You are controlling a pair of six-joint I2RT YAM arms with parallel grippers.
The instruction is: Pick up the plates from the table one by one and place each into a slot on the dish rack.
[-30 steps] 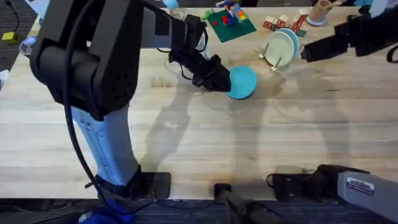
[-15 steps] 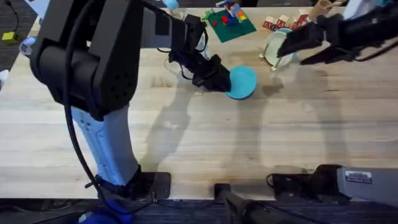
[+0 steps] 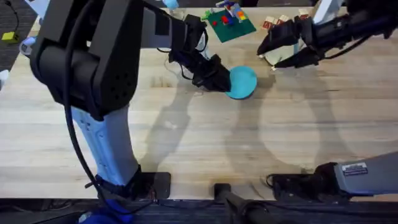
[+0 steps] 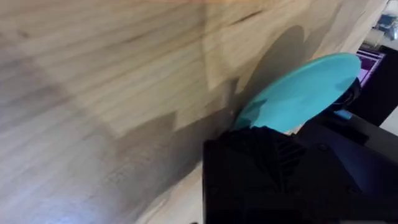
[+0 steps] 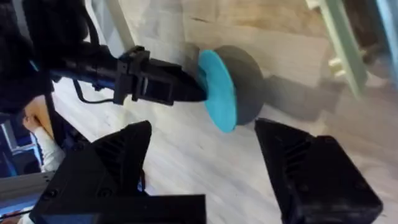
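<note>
Left gripper clamps teal plate tilted on edge; right gripper gapes empty.

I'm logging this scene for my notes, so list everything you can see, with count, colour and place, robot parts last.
Teal plate: one, teal, mid-table toward the far side, tilted up off the wood, gripped at its edge.
Dish rack: one, light wood, far right of the table, partly behind the right arm.
Pale plate: one, pale, standing on edge in the dish rack.
Green mat: one, green, far edge, with small coloured blocks on it.
Table: one, light wood planks.
Left gripper: black, shut on the teal plate's edge.
Right gripper: black, open, hovering by the dish rack.
</note>
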